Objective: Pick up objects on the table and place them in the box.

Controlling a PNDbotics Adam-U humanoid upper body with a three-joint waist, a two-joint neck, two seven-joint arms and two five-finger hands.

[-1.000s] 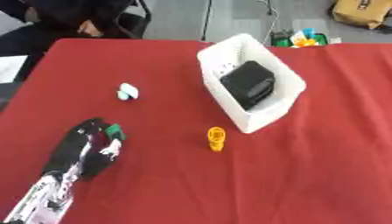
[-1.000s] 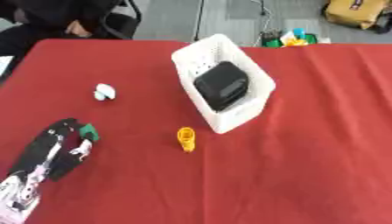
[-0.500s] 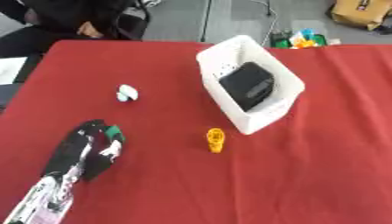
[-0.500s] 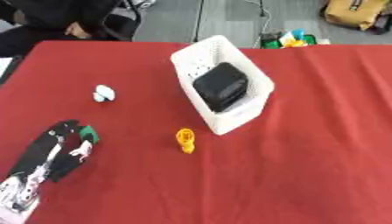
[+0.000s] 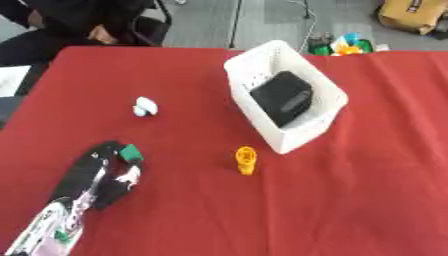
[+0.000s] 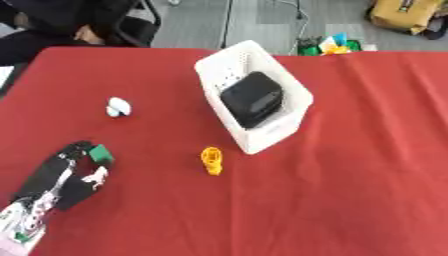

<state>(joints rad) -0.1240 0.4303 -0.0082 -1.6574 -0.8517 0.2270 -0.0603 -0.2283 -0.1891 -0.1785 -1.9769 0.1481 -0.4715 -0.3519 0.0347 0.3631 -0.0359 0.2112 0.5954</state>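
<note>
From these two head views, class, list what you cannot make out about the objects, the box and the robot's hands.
- Left hand, both views: whether its fingers curl round the small green thing at their tips is blurred.
- Right hand: in neither view.
- Small white thing: too blurred to name.
- Yellow thing: shape unclear.
- White box: the black object inside hides its floor.

The left robot hand (image 5: pixel 107 172) lies low at the lower left.

Left robot hand (image 5: pixel 105 172) — blurred, arm cut off.
</note>
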